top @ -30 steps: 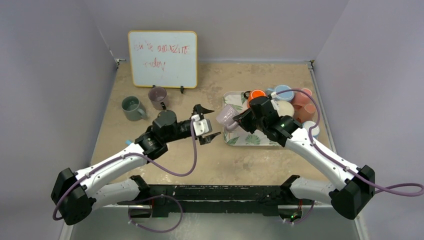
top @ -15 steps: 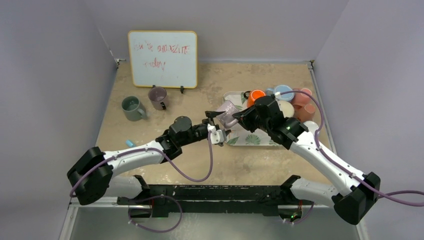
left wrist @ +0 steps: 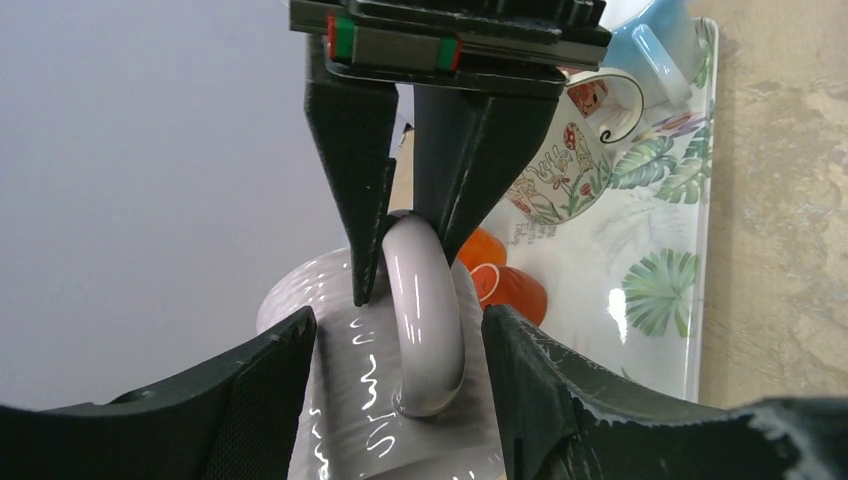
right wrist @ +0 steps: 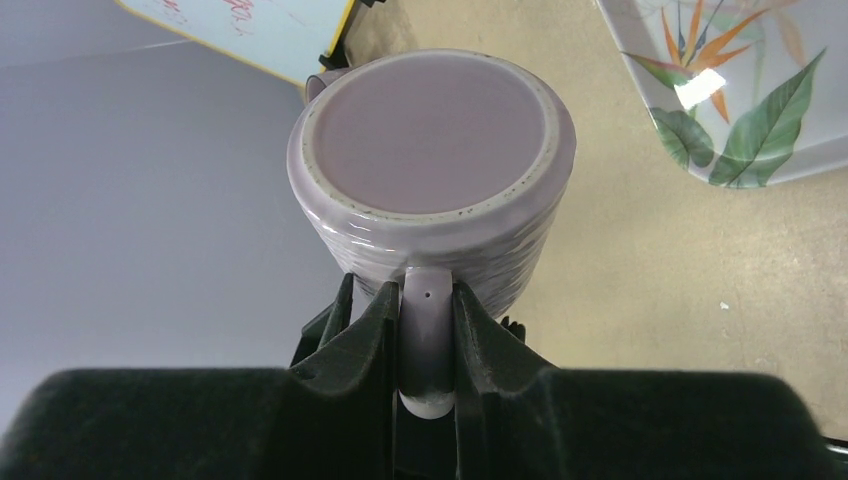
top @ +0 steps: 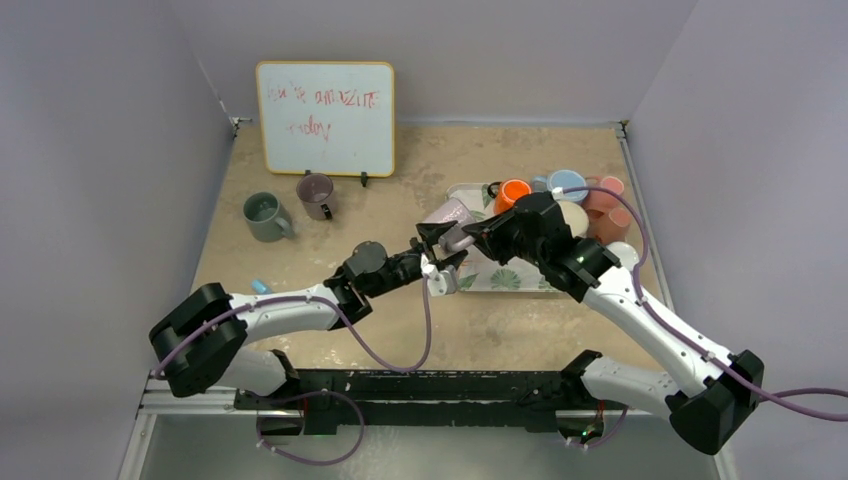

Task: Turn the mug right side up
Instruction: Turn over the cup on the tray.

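A lilac ribbed mug hangs in the air just left of the tray, tilted. Its flat base faces the right wrist view. My right gripper is shut on the mug's handle, one finger on each side. My left gripper is open. In the left wrist view its fingers stand either side of the handle and against the mug's body, apart from the handle. The right fingers show there, clamped on the handle.
A leaf-patterned tray lies right of centre with several mugs at its back right. A green mug and a purple mug stand upright at the back left, before a whiteboard. A small blue object lies near the left arm.
My left arm has stretched to the right and its open fingers now straddle the mug. My right gripper has carried the mug slightly left and up, still shut on the handle.
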Motion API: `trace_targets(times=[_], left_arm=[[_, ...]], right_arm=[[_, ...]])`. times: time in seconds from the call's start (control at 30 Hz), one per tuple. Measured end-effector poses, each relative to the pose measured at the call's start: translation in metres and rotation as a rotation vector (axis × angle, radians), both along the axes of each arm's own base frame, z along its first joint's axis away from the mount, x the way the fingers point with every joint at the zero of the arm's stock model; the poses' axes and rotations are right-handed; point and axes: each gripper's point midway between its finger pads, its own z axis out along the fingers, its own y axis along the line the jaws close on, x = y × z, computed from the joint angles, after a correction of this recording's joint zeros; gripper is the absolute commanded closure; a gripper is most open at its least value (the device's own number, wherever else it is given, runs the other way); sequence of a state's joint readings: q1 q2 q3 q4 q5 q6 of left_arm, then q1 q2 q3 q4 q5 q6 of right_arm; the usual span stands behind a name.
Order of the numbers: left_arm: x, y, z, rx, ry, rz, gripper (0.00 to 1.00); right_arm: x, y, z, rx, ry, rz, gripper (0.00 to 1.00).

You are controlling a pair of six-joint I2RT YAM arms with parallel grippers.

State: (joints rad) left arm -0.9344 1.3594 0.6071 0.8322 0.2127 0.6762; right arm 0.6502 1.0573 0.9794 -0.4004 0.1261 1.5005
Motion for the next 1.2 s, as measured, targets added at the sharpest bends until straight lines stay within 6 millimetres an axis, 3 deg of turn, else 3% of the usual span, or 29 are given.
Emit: trace_targets(times=[0.17,0.47,0.8,1.1,1.2], left_arm=[[0.002,-0.001,-0.004,0.005,-0.034,0.011,0.54],[-0.001,-0.001,-0.004,0.006,-0.076,0.012,1.0],[0.003,0.004,-0.014,0.047,-0.038,0.047,1.0],[0.001,0.003,-0.023,0.13,0.07,0.056,1.0],[0.018,0.018,-0.024,0.143,0.14,0.153,1.0]], right_arm=[[-0.002,0.002,-0.002,0.02,0.018,0.006,1.0],[0.001,0.005,0.001,0.068,0.016,-0.005,1.0],[0.004,0.01,-0.01,0.092,-0.014,0.008,0.98],[0.0,0.003,-0.019,0.098,-0.078,0.013,0.6],[-0.004,-0.004,-0.007,0.064,-0.155,0.032,0.47]])
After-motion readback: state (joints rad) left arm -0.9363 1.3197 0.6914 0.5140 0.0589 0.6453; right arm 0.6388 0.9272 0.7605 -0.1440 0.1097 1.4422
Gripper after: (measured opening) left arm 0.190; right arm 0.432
